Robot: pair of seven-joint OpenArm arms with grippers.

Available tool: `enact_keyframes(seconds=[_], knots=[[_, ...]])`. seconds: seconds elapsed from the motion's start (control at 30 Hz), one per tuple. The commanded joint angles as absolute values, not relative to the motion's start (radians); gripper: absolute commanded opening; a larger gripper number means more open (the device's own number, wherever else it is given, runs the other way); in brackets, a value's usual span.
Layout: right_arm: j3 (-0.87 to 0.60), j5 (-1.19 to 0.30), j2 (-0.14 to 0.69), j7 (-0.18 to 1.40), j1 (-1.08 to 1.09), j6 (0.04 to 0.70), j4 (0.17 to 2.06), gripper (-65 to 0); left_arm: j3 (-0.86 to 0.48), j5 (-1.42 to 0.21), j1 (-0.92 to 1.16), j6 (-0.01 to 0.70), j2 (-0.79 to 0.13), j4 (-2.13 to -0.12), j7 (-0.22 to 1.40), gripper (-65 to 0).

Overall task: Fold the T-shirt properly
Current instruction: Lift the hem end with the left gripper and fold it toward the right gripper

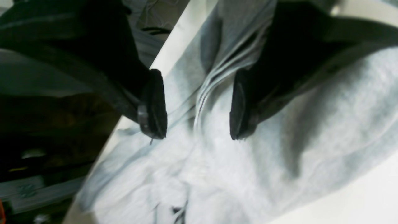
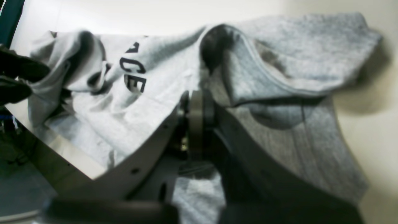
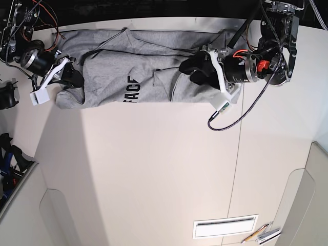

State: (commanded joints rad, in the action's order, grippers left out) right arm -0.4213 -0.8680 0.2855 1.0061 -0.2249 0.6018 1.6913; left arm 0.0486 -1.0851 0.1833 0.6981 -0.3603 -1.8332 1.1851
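While left gripper (image 1: 199, 135) parts its fingers, T-shirt (image 3: 115, 69) lies rumpled on table (image 3: 154, 164).

Shows the grey T-shirt (image 3: 148, 77) rumpled on the tabletop (image 3: 154, 169), reaching past both end effectors. Has the left end effector (image 3: 191, 72) low over the cloth, fingertips parted, and the right end effector (image 3: 78, 79) at the opposite end. Reads "FACE" in black between them, nearer the right one. Includes a pen (image 3: 254, 233) well apart from the left one.
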Motion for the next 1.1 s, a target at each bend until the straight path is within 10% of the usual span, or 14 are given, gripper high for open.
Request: enact_keyframes(seconds=[0.43,0.57,0.7,0.87,1.1], knots=[[-0.421,-0.867,0.286,1.003,-0.225,0.602,1.691,-65.0,-0.075,-1.132,0.164,0.698,-0.443,-1.958,1.209,-30.1],[-0.421,-0.868,0.286,1.002,-0.224,0.602,1.691,-65.0,-0.146,-1.131,0.172,0.698,-0.45,-1.958,1.275,-46.3],[-0.421,-0.868,0.286,1.001,-0.222,0.602,1.691,-65.0,-0.146,-1.144,0.204,0.698,-0.455,-1.957,1.332,-45.8],[-0.421,-0.867,0.286,0.999,-0.222,0.602,1.691,-65.0,-0.146,-1.097,0.286,0.698,-0.486,-1.953,1.288,-28.8],[-0.421,-0.868,0.286,0.999,-0.222,0.602,1.691,-65.0,-0.144,-1.007,0.308,0.698,-0.496,-1.889,1.19,-28.7]])
